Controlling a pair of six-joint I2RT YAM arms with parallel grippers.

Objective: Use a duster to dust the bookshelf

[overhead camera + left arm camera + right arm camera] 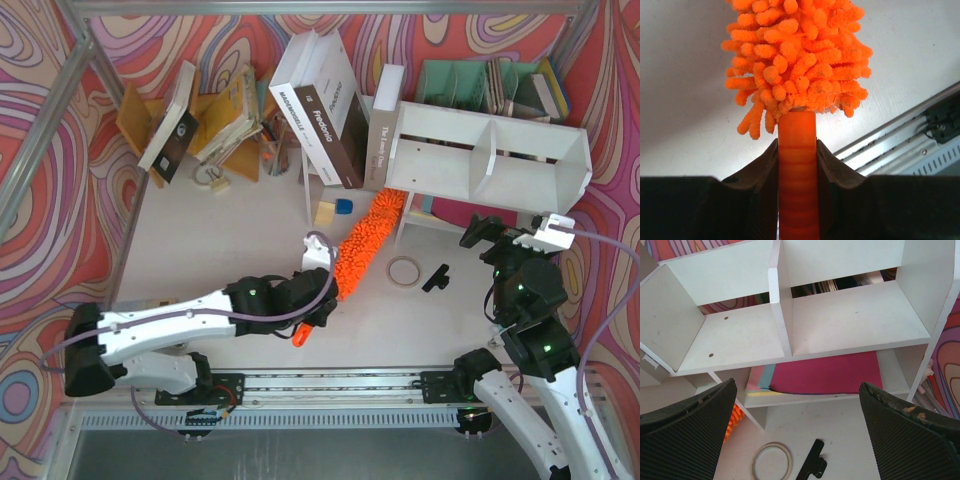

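**Duster in hand, head low at the shelf's left end, and hazards all around**

From the top camera: the left gripper (318,300) is clenching the duster (365,250) low on its length. The shaggy head is pointing up at the left end of the bookshelf (480,150). Its tip is lying low beside that end and is in neither compartment; I cannot tell if it is touching the board. Leaning books (325,110) are crowding just beside that spot, so a wide sweep could, I reckon, be tipping them over. The right gripper (510,232) is hovering in front of the right compartment, jaws spread and empty. A pass along the shelf risks the two arms clashing. A tape ring (404,270) and a black clip (436,277) are lying on the table (230,240) near the head, and a dragging head could be shoving them about.

From the left wrist: the fingers (755,195) are squeezing the smooth handle (796,165) from both sides, right beneath the fluff. With slick plastic and a long lever, pressing hard on a board could be twisting it in the grip.

From the right wrist: the pads (690,435) are standing wide apart with nothing between them. Both compartments are looking bare, with the divider (780,315) standing between them. The fluff could be snagging on that edge and nudging the whole unit. Pink sheets (825,372) are lying underneath, easy to drag out.
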